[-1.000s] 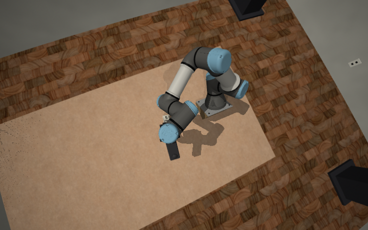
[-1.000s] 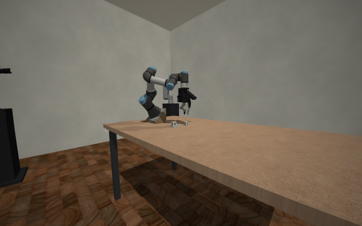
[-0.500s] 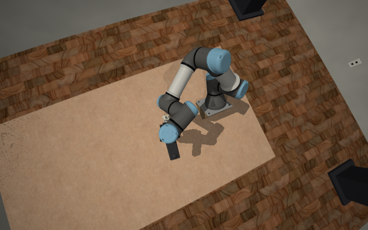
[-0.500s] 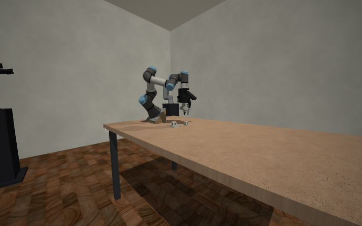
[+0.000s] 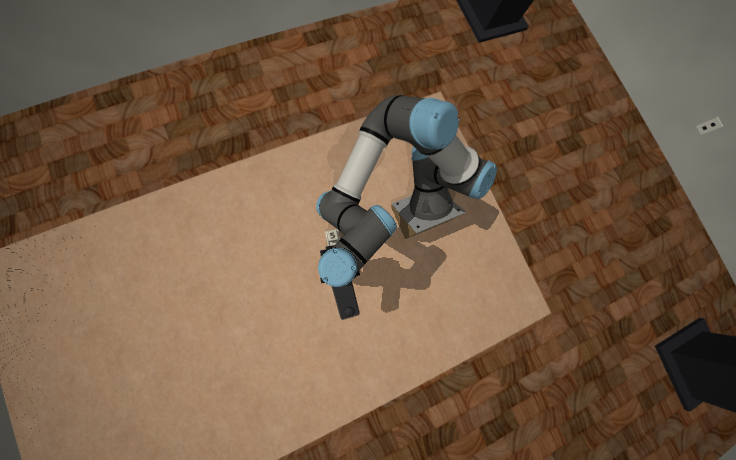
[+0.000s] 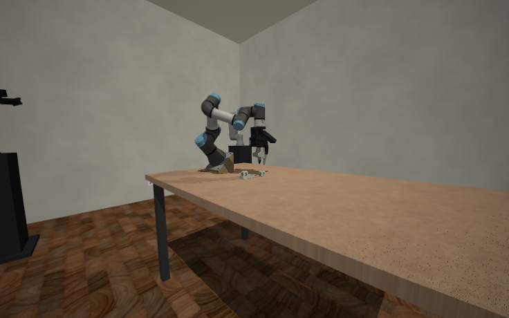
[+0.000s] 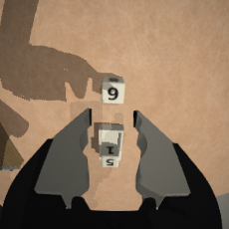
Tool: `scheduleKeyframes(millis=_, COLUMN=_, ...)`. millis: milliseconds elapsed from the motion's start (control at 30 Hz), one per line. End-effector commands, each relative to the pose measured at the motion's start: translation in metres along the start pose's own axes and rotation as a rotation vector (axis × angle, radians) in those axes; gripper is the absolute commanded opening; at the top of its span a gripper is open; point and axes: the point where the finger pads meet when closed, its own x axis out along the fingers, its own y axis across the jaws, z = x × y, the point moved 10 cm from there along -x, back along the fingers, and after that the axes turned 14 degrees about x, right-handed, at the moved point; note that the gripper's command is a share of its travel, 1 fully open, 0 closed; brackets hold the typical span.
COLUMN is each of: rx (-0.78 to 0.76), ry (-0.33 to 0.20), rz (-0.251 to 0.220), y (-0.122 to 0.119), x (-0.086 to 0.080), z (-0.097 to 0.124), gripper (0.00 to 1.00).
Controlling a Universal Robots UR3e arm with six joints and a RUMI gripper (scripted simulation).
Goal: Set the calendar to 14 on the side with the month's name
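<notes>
Hovering above a tan table top [image 5: 217, 325] [image 6: 375, 195] [image 7: 174, 60], the two-jaw gripper with grey fingers [image 6: 261, 163] holds nothing; its jaws stand partly open, with a gap between the tips. Below them in the wrist view lies a small off-white tray [image 6: 250, 177] [image 7: 111, 127], bearing at one end a white cube with black digits [image 5: 332, 235] [image 6: 244, 173] [image 7: 111, 161]. This seated cube shows a 5 on its upper face and a 1 on the side toward the tray's vacant part. Beyond the tray, apart from it, a second white cube [image 6: 261, 173] [image 7: 113, 94] rests on the table top, bearing a figure that reads as 9 or, inverted, 6. The month's name is not legible, so the display side cannot be told. The step in hand appears to be preparation for a grasp, with 14 still to be set. The next move probably calls for centring the fingers over one cube, widening them if need be, and descending squarely. The chosen cube then needs turning until its required digit faces the month side upright; a tilted release could leave it perched on the tray's rim.

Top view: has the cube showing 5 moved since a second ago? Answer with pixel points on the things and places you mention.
No. The 5 cube [image 5: 331, 235] sits where it did relative to the base plate [image 5: 412, 228].
</notes>
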Motion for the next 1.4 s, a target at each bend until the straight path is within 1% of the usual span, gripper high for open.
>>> scheduleKeyframes(millis=0, rx=0.001, ry=0.003, rz=0.002, y=0.0, x=0.008, z=0.0, gripper=0.28)
scheduleKeyframes(millis=133, rx=0.001, ry=0.003, rz=0.002, y=0.0, x=0.014, z=0.0, gripper=0.28)
scheduleKeyframes(millis=200, rx=0.001, ry=0.003, rz=0.002, y=0.0, x=0.014, z=0.0, gripper=0.28)
scheduleKeyframes(millis=667, rx=0.001, ry=0.003, rz=0.002, y=0.0, x=0.03, z=-0.001, gripper=0.28)
scheduleKeyframes(millis=1367, rx=0.001, ry=0.003, rz=0.002, y=0.0, x=0.033, z=-0.001, gripper=0.28)
